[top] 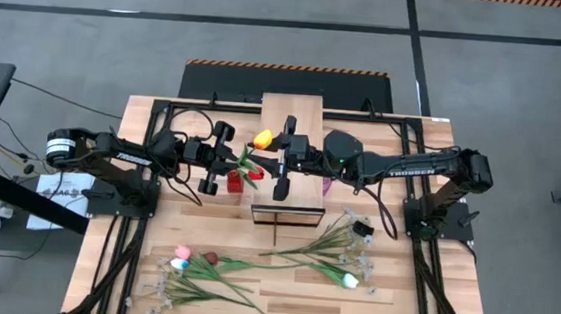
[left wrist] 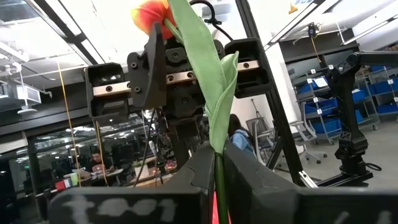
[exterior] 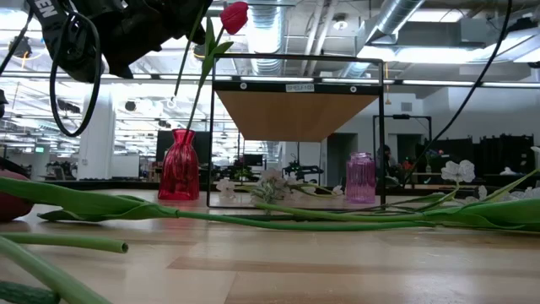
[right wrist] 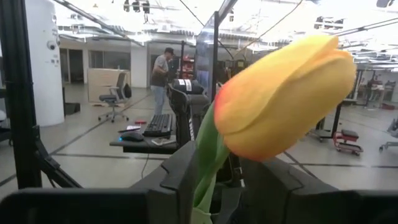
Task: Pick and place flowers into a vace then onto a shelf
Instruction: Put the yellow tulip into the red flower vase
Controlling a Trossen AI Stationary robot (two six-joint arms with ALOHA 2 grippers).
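A yellow-orange artificial tulip on a green stem (left wrist: pixel 214 106) is held between both arms above the slatted wooden table (top: pixel 410 298), beside the light-wood shelf on a black frame (top: pixel 292 108). The left gripper (left wrist: pixel 214 171) is clamped on its stem; the right gripper's (right wrist: pixel 217 180) fingers flank the stem just below the bloom. A red tulip (exterior: pixel 234 17) stands in the red glass vase (exterior: pixel 179 166). Other flowers (top: pixel 251 270) are strewn along the table's front edge.
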